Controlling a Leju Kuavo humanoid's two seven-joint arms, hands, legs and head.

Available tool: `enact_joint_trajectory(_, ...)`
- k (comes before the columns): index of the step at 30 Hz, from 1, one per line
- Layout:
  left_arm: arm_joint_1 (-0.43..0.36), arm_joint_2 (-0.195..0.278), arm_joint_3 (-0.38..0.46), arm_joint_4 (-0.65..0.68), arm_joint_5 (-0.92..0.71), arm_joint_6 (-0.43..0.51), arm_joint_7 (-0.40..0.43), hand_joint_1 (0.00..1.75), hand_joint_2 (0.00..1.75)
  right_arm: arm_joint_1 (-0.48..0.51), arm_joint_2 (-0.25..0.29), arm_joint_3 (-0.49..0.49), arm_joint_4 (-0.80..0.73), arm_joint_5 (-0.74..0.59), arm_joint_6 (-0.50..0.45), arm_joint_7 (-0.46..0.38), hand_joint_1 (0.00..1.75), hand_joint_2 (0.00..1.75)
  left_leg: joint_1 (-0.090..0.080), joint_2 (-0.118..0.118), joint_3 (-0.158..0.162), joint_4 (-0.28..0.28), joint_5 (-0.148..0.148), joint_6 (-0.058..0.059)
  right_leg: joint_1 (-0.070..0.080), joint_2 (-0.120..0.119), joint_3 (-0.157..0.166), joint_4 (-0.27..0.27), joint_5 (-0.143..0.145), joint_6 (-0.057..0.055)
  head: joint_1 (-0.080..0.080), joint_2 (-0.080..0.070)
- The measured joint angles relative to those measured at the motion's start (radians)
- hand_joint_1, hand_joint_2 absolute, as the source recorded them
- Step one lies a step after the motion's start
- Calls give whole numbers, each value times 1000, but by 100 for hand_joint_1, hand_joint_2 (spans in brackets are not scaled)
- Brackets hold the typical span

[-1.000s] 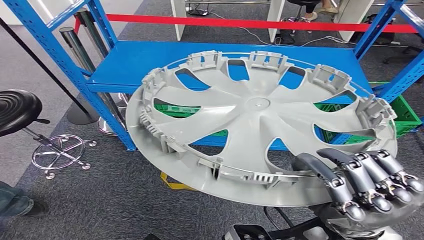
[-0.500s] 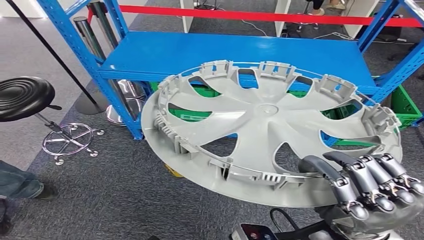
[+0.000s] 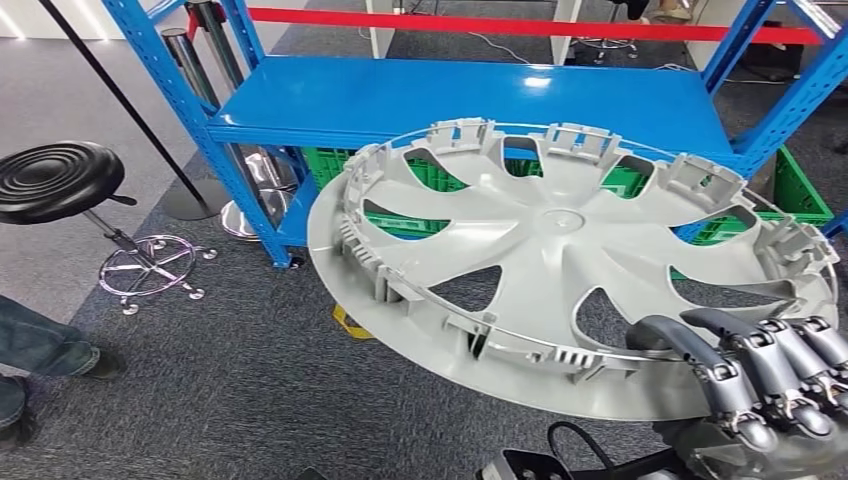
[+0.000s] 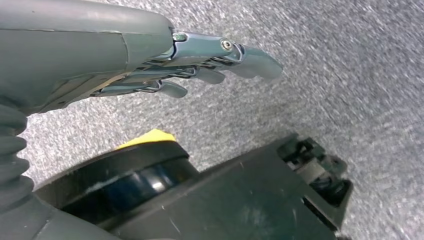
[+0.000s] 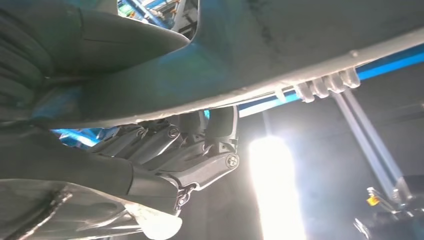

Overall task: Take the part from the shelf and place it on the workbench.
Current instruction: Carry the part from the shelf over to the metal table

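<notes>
Part: a large grey wheel cover (image 3: 560, 270), held tilted in the air in front of the shelf, its ribbed inner side facing up, its near right edge lowest.
Right robot hand: the right robot hand (image 3: 770, 375) grips the wheel cover at its near right rim, dark fingers (image 3: 725, 380) curled over the top of the rim; in the right wrist view the same robot hand (image 5: 165, 155) clamps the edge of the cover (image 5: 280, 55) from beneath.
Left robot hand: the left robot hand (image 4: 165, 65) hangs over grey carpet (image 4: 350, 75), fingers nearly straight and close together, holding nothing.
Shelf: a blue metal shelf (image 3: 460, 100) stands beyond the wheel cover, its top board bare blue.
Containers: green plastic crates (image 3: 800, 195) sit on the lower level of the shelf, seen partly through the cover's openings; what they hold cannot be told.
Left side: a black round stool (image 3: 60, 180) on a chrome base, and near it a person's leg in jeans (image 3: 35, 345).
Far edge: a red barrier strip (image 3: 520, 25).
</notes>
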State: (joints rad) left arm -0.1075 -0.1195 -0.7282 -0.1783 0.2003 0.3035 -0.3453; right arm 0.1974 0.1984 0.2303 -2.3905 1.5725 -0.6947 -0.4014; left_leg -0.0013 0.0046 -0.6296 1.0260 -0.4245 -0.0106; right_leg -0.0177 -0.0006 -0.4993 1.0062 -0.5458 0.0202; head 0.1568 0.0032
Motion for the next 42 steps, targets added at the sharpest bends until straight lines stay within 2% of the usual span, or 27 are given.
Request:
enact_joint_trajectory(2,1,1,0,0,0,-3,1,0,175,0,0,-2,-1,0,0,2,175,175,3,-1,-18,51,-68,-12,-2,-4,-19,-2,22,-20,-11,0)
enact_joint_trajectory(4,0,1,0,0,0,-4,2,0,175,1,0,-5,-2,1,0,2,175,175,5,-2,-43,171,-169,-18,1,-5,-44,1,45,-28,-23,0)
enact_joint_trajectory(5,0,1,0,0,0,-5,3,0,175,1,0,-6,-2,1,0,2,175,175,5,-2,-50,230,-198,-20,3,-6,-61,3,57,-29,-27,0)
enact_joint_trajectory(6,0,1,0,0,-1,-6,4,0,175,1,0,-7,-2,1,0,2,175,175,5,-2,-46,268,-204,-19,4,-6,-78,5,68,-29,-30,0)
enact_joint_trajectory(7,0,2,0,0,-2,-7,4,0,175,1,0,-7,-3,1,0,2,175,175,5,-2,-28,271,-188,-17,6,-6,-94,8,78,-29,-32,0)
enact_joint_trajectory(9,-2,3,0,0,-4,-9,6,0,175,2,0,-10,-3,1,0,4,175,175,4,-2,56,175,-134,-6,10,-6,-123,13,98,-27,-34,0)
enact_joint_trajectory(11,-5,4,0,0,-7,-10,7,0,175,2,0,-13,-6,1,0,7,175,175,-1,-3,157,28,-125,8,15,-6,-138,15,117,-20,-34,0)
enact_joint_trajectory(13,-8,4,0,0,-9,-9,7,0,175,2,0,-15,-9,1,0,9,175,175,-8,-3,195,-46,-132,19,13,-8,-143,9,140,-10,-37,0)
enact_joint_trajectory(15,-8,4,0,0,-9,-10,7,0,175,2,0,-16,-10,0,0,9,175,175,-9,-1,179,-56,-109,29,10,-8,-150,1,154,1,-41,0)
enact_joint_trajectory(16,-8,4,0,0,-9,-10,8,0,175,3,0,-17,-11,0,0,9,175,175,-7,0,165,-60,-95,35,10,-6,-158,9,134,7,-42,0)
enact_joint_trajectory(18,-8,4,0,0,-10,-10,8,0,175,4,0,-17,-13,0,0,8,175,175,-5,4,131,-65,-63,46,8,-2,-183,82,32,16,-40,0)
enact_joint_trajectory(20,-8,4,-1,0,-11,-12,8,0,175,4,0,-17,-14,-1,0,7,175,175,-6,4,93,-64,-32,49,7,-1,-202,211,-63,22,-38,0)
enact_joint_trajectory(21,-8,4,-1,0,-12,-13,8,0,175,4,0,-18,-14,-1,0,5,175,175,-7,5,74,-62,-17,48,7,-1,-201,264,-70,24,-39,0)
enact_joint_trajectory(22,-8,4,-2,0,-12,-13,8,0,175,4,0,-18,-14,-1,0,3,175,175,-7,6,53,-60,-2,47,7,-1,-188,291,-50,24,-39,0)
enact_joint_trajectory(23,-8,4,-2,0,-13,-14,8,0,175,4,0,-19,-14,0,0,0,175,175,-7,7,32,-56,11,45,7,-2,-159,286,-16,24,-39,0)
enact_joint_trajectory(24,-9,4,-4,0,-14,-15,8,0,175,4,0,-21,-15,0,0,-5,175,175,-7,7,14,-50,24,42,7,-2,-112,245,13,24,-39,0)
enact_joint_trajectory(25,-9,4,-5,0,-16,-15,9,0,175,3,0,-22,-16,0,0,-10,175,175,-8,7,-2,-43,34,38,7,-2,-48,173,20,23,-38,0)
enact_joint_trajectory(27,-11,4,-6,0,-19,-16,9,0,175,2,0,-25,-20,0,0,-20,175,175,-10,5,-22,-29,53,30,9,0,67,14,-18,16,-38,0)
enact_joint_trajectory(28,-12,4,-7,0,-20,-17,9,0,175,1,0,-27,-22,0,0,-23,175,175,-11,4,-28,-26,64,26,11,0,95,-32,-37,11,-39,0)
enact_joint_trajectory(30,-11,6,-7,0,-21,-19,9,0,175,1,0,-30,-23,0,0,-27,175,175,-9,4,-36,-25,78,15,13,-1,86,-46,-36,-5,-40,0)
enact_joint_trajectory(32,-9,7,-7,0,-21,-22,9,0,175,1,0,-34,-24,0,0,-29,175,175,-5,2,-49,8,25,2,11,-5,64,-43,-15,-22,-44,0)
enact_joint_trajectory(35,-8,8,-8,0,-21,-23,9,0,175,1,0,-38,-24,0,1,-30,175,175,0,1,-77,186,-131,-13,11,-8,23,-38,23,-33,-54,0)
enact_joint_trajectory(36,-8,8,-8,0,-21,-23,9,0,175,1,0,-39,-24,0,1,-30,175,175,1,1,-81,243,-148,-14,12,-9,7,-33,36,-33,-56,-1)
enact_joint_trajectory(37,-9,8,-8,0,-21,-24,9,0,175,1,0,-40,-24,0,1,-30,175,175,1,1,-74,275,-141,-14,13,-9,-12,-26,47,-32,-57,-1)
enact_joint_trajectory(38,-9,9,-8,0,-21,-24,9,0,175,1,0,-41,-24,0,1,-30,175,175,2,1,-52,274,-116,-12,14,-9,-32,-18,57,-32,-57,-1)
enact_joint_trajectory(40,-10,9,-9,0,-21,-27,9,0,175,1,0,-43,-24,1,0,-30,175,175,0,0,39,165,-75,-1,16,-8,-70,-3,72,-29,-57,0)
enact_joint_trajectory(42,-12,10,-13,0,-23,-30,7,0,175,1,0,-44,-24,1,0,-31,175,175,-4,-1,132,20,-90,13,18,-8,-90,5,85,-21,-57,0)
